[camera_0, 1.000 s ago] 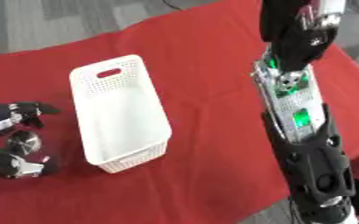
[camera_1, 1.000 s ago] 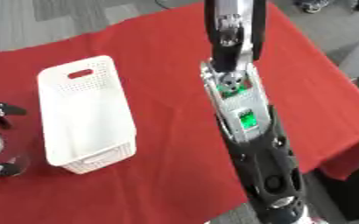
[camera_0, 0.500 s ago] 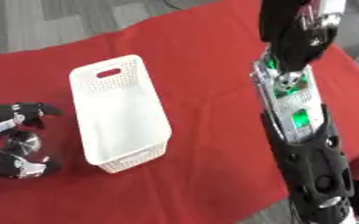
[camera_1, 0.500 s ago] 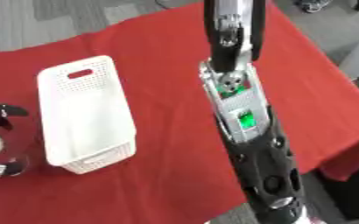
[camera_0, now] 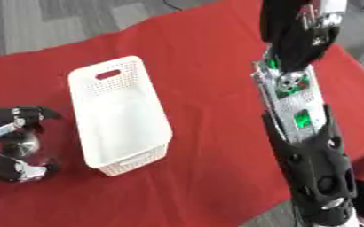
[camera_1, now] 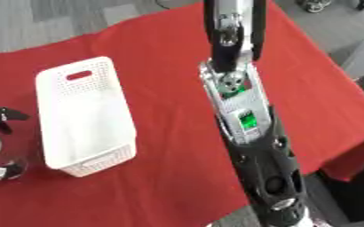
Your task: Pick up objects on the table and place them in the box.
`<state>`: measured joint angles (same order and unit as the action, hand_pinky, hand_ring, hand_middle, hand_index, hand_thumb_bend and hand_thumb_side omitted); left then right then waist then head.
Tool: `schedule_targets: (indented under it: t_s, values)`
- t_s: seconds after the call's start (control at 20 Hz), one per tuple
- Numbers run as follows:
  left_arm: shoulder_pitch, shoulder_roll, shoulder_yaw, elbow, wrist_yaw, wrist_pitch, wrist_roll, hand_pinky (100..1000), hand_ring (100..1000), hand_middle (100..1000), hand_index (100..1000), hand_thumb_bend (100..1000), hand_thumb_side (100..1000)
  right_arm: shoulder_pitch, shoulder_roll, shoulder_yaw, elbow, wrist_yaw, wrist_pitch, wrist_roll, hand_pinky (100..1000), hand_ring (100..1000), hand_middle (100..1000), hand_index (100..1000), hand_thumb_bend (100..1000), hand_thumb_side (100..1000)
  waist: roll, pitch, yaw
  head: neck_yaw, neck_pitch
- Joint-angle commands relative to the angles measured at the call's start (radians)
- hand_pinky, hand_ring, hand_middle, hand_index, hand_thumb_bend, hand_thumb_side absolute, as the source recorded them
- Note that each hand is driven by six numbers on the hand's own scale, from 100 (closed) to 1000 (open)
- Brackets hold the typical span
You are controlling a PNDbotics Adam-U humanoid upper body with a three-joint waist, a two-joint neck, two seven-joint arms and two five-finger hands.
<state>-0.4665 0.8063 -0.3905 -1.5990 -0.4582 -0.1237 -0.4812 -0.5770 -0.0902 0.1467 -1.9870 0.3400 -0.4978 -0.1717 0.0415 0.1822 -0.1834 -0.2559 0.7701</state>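
Fingers of the left hand [camera_0: 14, 144] curled around a shiny silver, rounded object [camera_0: 22, 142] at the left edge of the counter [camera_0: 208, 80], which was covered in a red cloth. The upper fingers arched over the silver piece and the lower ones, black with pale tips, came in beneath it, so the hand was closed on it; what the object was could not be made out. It sat low over the cloth, and whether it touched the cloth could not be told.

Just to the right of that hand stood the white perforated box [camera_0: 120, 115], long and narrow, its short end with a handle slot pointing away from the robot. The hand and the silver object were beside the box's left wall, outside it. Nothing could be seen lying in the box.

Further right, well apart from the box, the right arm [camera_0: 302, 128] rose steeply through the view, black at the bottom with an exposed silver section and a green light on it. The right hand itself was at the top of the view, reaching the upper edge.
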Motion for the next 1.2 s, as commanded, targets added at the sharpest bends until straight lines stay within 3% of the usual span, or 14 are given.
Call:
schedule_targets:
  t_s: [0.05,0.3,0.45,0.55,0.65,0.8,0.85,0.9,0.95,1.0,1.05,1.1,1.15,1.2]
  values:
    - [-0.018,0.009,0.002,-0.003,-0.003,-0.003,0.013,751,749,896,973,521,582,-0.017,0.002,0.001,-0.013,0.003,-0.003,-0.001,332,453,534,641,100,1000,0.001,-0.017,-0.002,-0.010,0.000]
    - [-0.024,0.004,0.000,-0.004,0.007,-0.010,0.027,761,756,900,973,524,586,-0.017,0.003,0.001,-0.013,0.004,-0.003,-0.002,331,453,534,641,100,1000,0.001,-0.018,-0.003,-0.011,0.000]
    - [-0.027,0.004,-0.001,-0.006,0.012,-0.009,0.031,750,742,887,960,477,562,-0.017,0.004,0.001,-0.013,0.004,-0.003,-0.002,331,453,534,641,100,1000,0.001,-0.018,-0.003,-0.012,0.000]
    - [-0.028,0.003,0.000,-0.004,0.009,-0.001,0.030,678,674,836,919,254,464,-0.017,0.004,0.001,-0.013,0.005,-0.003,-0.002,331,453,533,641,100,1000,0.001,-0.019,-0.003,-0.012,0.000]
    - [-0.027,0.001,-0.001,-0.003,0.006,0.009,0.031,577,587,780,865,123,412,-0.018,0.005,0.001,-0.013,0.005,-0.004,-0.002,331,453,533,641,100,1000,0.001,-0.019,-0.003,-0.014,0.000]
    - [-0.022,-0.003,-0.005,0.001,0.005,0.023,0.037,453,476,654,765,100,384,-0.018,0.005,0.001,-0.013,0.005,-0.004,-0.003,331,453,533,641,100,1000,0.001,-0.019,-0.003,-0.014,0.000]
    - [-0.020,-0.005,-0.006,0.003,0.007,0.028,0.040,471,489,672,778,100,381,-0.018,0.005,0.001,-0.013,0.005,-0.004,-0.003,331,453,533,641,100,1000,0.001,-0.019,-0.003,-0.014,0.000]
    - [-0.018,-0.007,-0.007,0.006,0.011,0.033,0.044,323,390,565,685,100,453,-0.018,0.006,0.001,-0.013,0.005,-0.004,-0.003,331,453,533,641,100,1000,0.001,-0.019,-0.003,-0.014,0.000]
    - [-0.017,-0.009,-0.008,0.009,0.019,0.039,0.048,295,366,542,661,100,478,-0.018,0.006,0.001,-0.013,0.005,-0.004,-0.003,331,453,533,641,100,1000,0.001,-0.019,-0.003,-0.014,0.000]
    - [-0.014,-0.011,-0.011,0.013,0.029,0.047,0.049,162,264,452,556,100,466,-0.018,0.006,0.001,-0.013,0.005,-0.004,-0.003,331,453,533,641,100,1000,0.001,-0.019,-0.004,-0.013,0.000]
    - [-0.013,-0.012,-0.013,0.016,0.041,0.054,0.049,100,194,380,490,100,482,-0.018,0.006,0.001,-0.013,0.005,-0.004,-0.003,331,453,533,641,100,1000,0.001,-0.019,-0.004,-0.013,0.000]
    - [-0.012,-0.013,-0.015,0.018,0.053,0.061,0.047,100,107,298,431,100,508,-0.018,0.006,0.001,-0.013,0.005,-0.004,-0.004,331,453,533,641,100,1000,0.001,-0.019,-0.004,-0.013,0.000]
    - [-0.011,-0.013,-0.016,0.018,0.063,0.065,0.048,100,161,349,468,100,493,-0.018,0.006,0.000,-0.013,0.005,-0.004,-0.004,331,453,533,641,100,1000,0.001,-0.019,-0.004,-0.013,0.000]
    - [-0.011,-0.014,-0.015,0.015,0.072,0.067,0.054,100,100,156,326,100,556,-0.018,0.006,0.000,-0.013,0.005,-0.004,-0.004,331,453,533,641,100,1000,0.000,-0.018,-0.003,-0.013,0.000]
